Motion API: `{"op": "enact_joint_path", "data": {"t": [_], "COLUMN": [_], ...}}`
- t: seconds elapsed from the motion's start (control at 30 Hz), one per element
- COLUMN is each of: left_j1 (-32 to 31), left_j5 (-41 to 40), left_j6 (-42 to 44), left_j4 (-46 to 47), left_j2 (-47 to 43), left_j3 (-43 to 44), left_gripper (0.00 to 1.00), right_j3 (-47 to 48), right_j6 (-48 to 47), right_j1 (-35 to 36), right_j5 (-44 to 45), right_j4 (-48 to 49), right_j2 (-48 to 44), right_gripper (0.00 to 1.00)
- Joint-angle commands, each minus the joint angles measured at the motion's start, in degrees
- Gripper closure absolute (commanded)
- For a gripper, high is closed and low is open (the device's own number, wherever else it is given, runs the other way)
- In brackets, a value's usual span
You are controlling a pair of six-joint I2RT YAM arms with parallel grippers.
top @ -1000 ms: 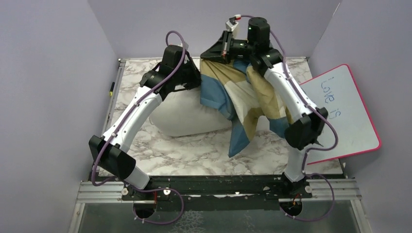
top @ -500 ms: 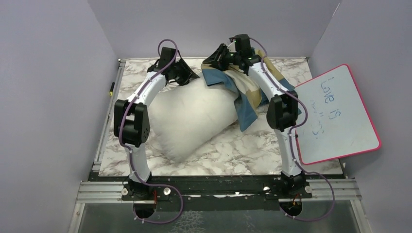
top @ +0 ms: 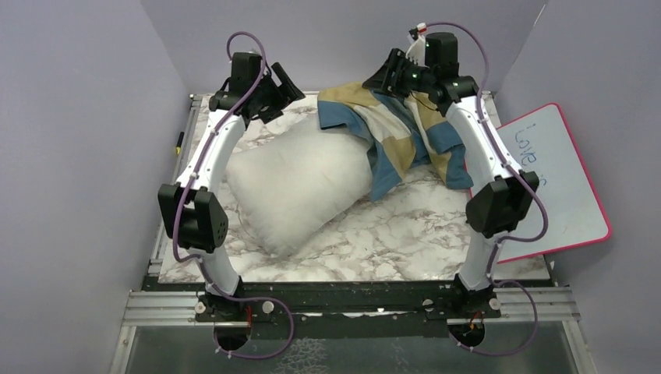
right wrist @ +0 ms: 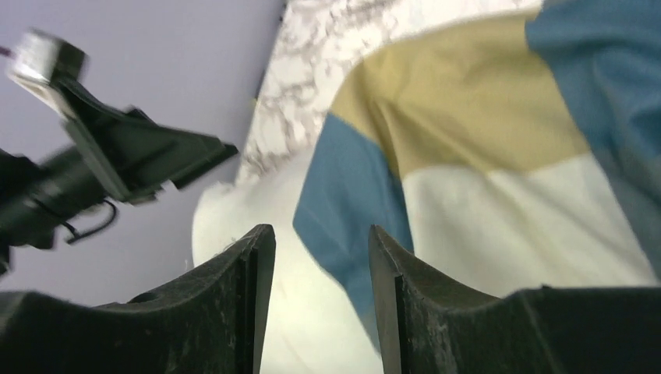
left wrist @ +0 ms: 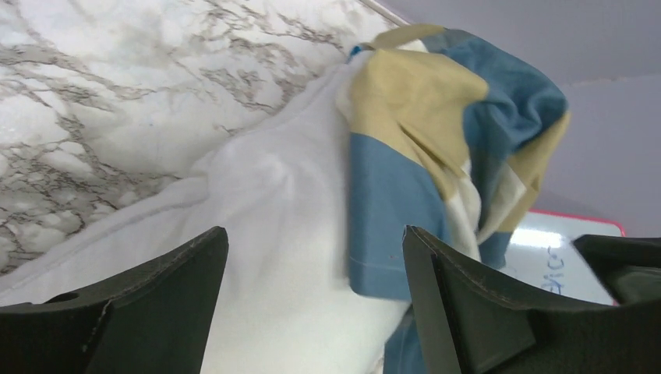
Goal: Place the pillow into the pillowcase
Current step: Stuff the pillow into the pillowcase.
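Note:
The off-white pillow (top: 300,187) lies slantwise on the marble table (top: 390,241). The blue, tan and cream pillowcase (top: 390,128) lies crumpled over the pillow's far right end. My left gripper (top: 284,82) hovers above the pillow's far left corner, jaws wide apart and empty. In the left wrist view the left gripper (left wrist: 316,241) looks down on the pillow (left wrist: 265,234) and the pillowcase (left wrist: 421,117). My right gripper (top: 382,78) hangs above the pillowcase's far edge. The right wrist view shows the right gripper (right wrist: 321,234) open, clear of the pillowcase (right wrist: 483,132) and the pillow (right wrist: 234,210).
A pink-rimmed whiteboard (top: 557,187) leans off the table's right edge, beside the right arm. A small yellow-and-black pen (top: 179,141) lies by the left rail. Purple walls enclose the table at the left, back and right.
Both grippers opened and moved away from the fabric. The pillowcase, held up by the right gripper a second ago, dropped onto the pillow's far right end. The pillow settled flat.

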Motion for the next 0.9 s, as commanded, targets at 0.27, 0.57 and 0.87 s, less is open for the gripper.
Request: {"op": "enact_joint_path", "data": {"t": [0.27,0.57,0.87], "left_j1": [-10.89,-15.16,-12.9], "left_j5": [5.16,-4.56,-11.18], "left_j6": [-3.36,-4.17,0.91], "left_j4": [2.96,7.1,1.91], "left_j2": [-5.35,4.24,3.95], "left_j3": [-6.58,-3.6,1.96], "left_gripper": [0.16,0.18,0.96], "right_j3": [-28.7,-39.81,-40.04], "right_j6": [-11.79,-18.41,-23.13], "right_j1": [7.6,10.75,11.26], "right_j5": [3.5,18.46,28.98], "right_j4": [-6.69,-1.62,2.15], "right_j2": [-21.16,-23.37,-19.84], "right_gripper": [0.5,0.44,0.39]}}
